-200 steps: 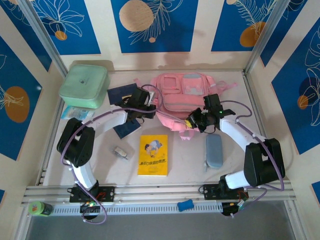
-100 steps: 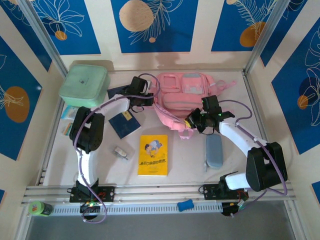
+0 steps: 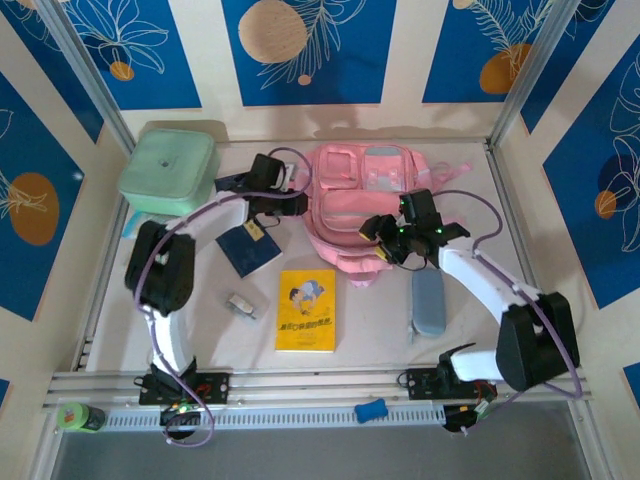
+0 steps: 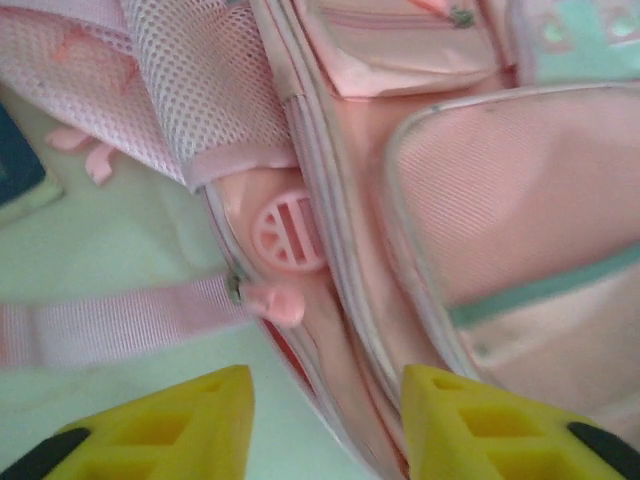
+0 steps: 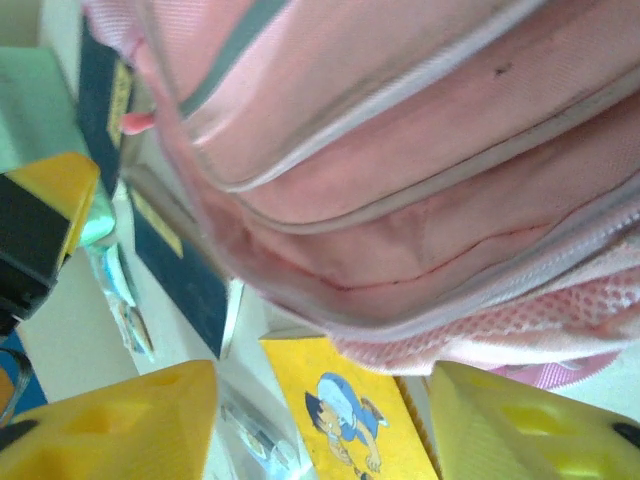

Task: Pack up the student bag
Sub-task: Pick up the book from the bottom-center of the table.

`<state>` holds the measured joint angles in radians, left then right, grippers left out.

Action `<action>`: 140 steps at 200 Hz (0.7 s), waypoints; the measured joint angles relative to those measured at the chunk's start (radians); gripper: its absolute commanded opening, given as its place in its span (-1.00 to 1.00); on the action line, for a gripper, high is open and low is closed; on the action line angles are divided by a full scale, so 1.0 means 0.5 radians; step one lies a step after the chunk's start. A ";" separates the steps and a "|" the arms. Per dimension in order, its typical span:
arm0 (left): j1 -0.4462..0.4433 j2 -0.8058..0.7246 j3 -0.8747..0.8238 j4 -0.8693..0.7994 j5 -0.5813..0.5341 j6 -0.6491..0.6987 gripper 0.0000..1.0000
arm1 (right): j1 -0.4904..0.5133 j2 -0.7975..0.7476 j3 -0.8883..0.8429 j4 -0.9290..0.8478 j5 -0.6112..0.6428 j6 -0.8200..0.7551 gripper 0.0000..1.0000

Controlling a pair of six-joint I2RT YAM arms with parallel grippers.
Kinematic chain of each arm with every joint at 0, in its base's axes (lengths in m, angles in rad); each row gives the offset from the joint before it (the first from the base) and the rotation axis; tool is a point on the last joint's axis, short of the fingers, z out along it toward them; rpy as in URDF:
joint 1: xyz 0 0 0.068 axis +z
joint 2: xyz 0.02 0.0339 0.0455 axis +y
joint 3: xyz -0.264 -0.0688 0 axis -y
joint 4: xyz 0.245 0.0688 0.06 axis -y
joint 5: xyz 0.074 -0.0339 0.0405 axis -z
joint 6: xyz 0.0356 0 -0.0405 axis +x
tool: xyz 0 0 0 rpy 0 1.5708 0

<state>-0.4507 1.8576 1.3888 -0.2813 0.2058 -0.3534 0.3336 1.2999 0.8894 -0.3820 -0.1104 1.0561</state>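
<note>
Left fingers (image 4: 160, 430): parted over the zip seam at the left edge of the student bag (image 3: 370, 200), gripping nothing (a second ago they were pinched shut).
Right fingers (image 5: 120, 420): also just sprung apart, empty, at the bag's near edge.
Student bag: flat at the far middle of the desk (image 3: 380, 335), between both arms.
Meaning: tugging looks finished, I'd say.
Still unpacked: yellow book (image 3: 306, 310), grey case (image 3: 428, 302).
</note>
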 measured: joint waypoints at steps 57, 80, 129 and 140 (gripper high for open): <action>-0.101 -0.927 -0.832 0.037 0.043 -0.240 0.28 | 0.092 -0.171 -0.002 -0.223 -0.064 -0.483 0.47; -0.274 -1.169 -1.132 0.015 -0.002 -0.363 0.33 | 0.249 -0.189 -0.014 -0.302 -0.088 -0.609 0.47; -0.519 -1.401 -1.465 -0.056 -0.157 -0.617 0.40 | 0.618 -0.214 -0.185 -0.323 -0.044 -0.585 0.46; -0.533 -1.410 -1.543 -0.018 -0.177 -0.681 0.42 | 0.706 -0.201 -0.245 -0.302 -0.027 -0.539 0.45</action>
<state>-0.7174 1.1526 0.6170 -0.2905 0.1173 -0.6937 0.6865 1.1995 0.7670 -0.5331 -0.1238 0.7864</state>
